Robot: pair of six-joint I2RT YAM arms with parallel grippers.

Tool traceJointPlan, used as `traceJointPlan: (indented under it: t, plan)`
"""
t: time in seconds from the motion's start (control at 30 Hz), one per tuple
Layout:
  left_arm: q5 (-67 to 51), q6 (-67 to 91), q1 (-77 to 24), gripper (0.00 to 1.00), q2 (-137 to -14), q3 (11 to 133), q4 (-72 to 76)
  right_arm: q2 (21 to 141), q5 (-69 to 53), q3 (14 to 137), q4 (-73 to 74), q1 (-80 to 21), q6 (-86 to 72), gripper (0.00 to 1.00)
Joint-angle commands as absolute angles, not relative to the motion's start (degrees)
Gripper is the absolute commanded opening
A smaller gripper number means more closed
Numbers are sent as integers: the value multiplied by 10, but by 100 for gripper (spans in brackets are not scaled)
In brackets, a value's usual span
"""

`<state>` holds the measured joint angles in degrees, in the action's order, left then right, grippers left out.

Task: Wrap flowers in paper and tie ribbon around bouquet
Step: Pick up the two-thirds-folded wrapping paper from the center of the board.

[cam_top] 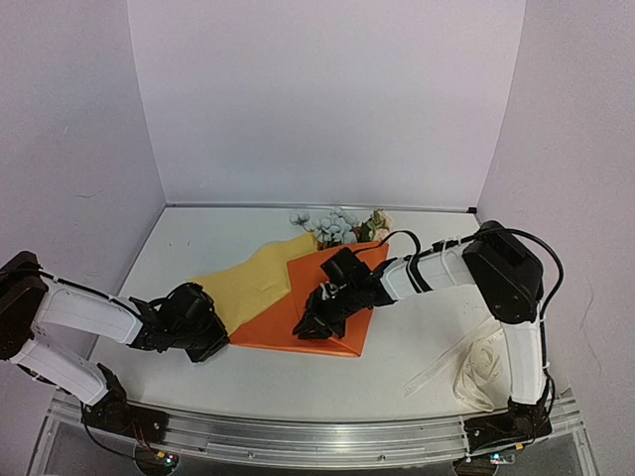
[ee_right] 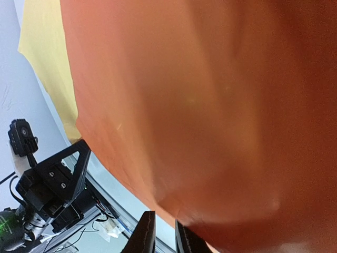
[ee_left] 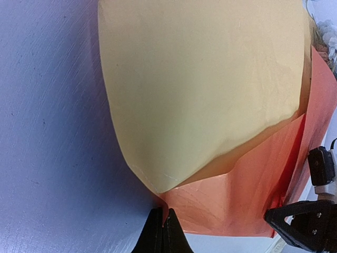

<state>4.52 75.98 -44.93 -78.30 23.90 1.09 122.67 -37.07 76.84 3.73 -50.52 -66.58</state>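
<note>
Paper (cam_top: 266, 280), one sheet, flowers (cam_top: 335, 226), one bunch, left gripper (ee_left: 164, 220) pinching paper corner, right gripper (ee_right: 164, 221) grip unclear

**Arm hardware: visual condition**

Both arms share one build. The left arm (cam_top: 84, 315) and the right arm (cam_top: 434, 266) have white tubular links joined by rounded black joint housings (cam_top: 506, 268). Each arm stands on a black base (cam_top: 506, 428). Thin black cables (cam_top: 552, 273) loop outside the right arm's upper housing and along its forearm. The left gripper (ee_left: 164, 224) and the right gripper (ee_right: 164, 221) are matt black, and their fingers (ee_right: 147, 232) taper to narrow tips. Each finger widens at the rear into a triangular black bracket (ee_left: 305, 226), fixed with small silver screws (ee_left: 314, 231).
</note>
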Motion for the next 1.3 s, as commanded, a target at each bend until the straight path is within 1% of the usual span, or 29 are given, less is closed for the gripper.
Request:
traceJointPlan:
  t: [0.0, 0.27, 0.57, 0.7, 0.9, 1.1, 1.27]
  plan:
    - [56, 740, -447, 0, -770, 260, 8, 1204, -380, 775, 33, -522, -670, 12]
    - [59, 730, -448, 0, -764, 265, 4, 1211, -377, 756, 13, -536, -685, 8]
    - [77, 706, -458, 0, -730, 277, -26, 1218, -364, 727, 8, -540, -678, 7]
    - [99, 670, -486, 0, -718, 298, -28, 1222, -361, 728, 8, -540, -678, 6]
    - [153, 574, -558, 0, -708, 349, -20, 1225, -359, 726, 8, -540, -678, 6]
    - [146, 514, -586, 0, -696, 361, 22, 1229, -358, 727, 10, -541, -677, 6]
    - [94, 465, -591, 0, -700, 365, 57, 1233, -358, 728, 10, -541, -677, 7]
